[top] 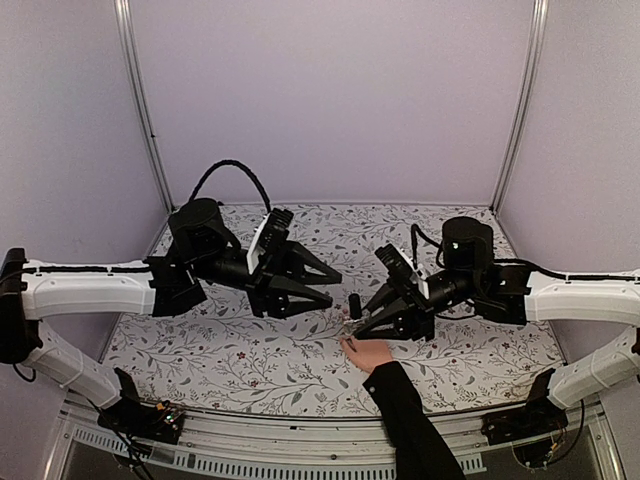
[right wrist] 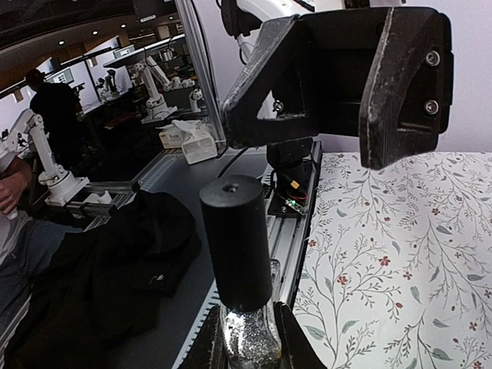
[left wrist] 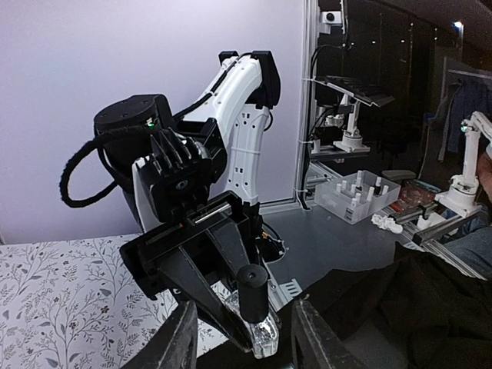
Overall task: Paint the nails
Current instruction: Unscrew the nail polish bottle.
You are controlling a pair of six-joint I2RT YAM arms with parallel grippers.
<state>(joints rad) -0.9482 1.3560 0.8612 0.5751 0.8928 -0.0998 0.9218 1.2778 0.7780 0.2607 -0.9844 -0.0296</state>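
The right tool is clamped on the glittery body of a small glass polish bottle, holding it upright. The bottle's tall black cylindrical cap points straight up. The left tool is part open and empty. It faces the cap head-on from the left, so it looks the nearer one to take it. A light-skinned human hand in a black sleeve lies on the floral-printed worktop, just nearside of the bottle. Its nails are too small to pick out, but probably sit at the end nearest the bottle.
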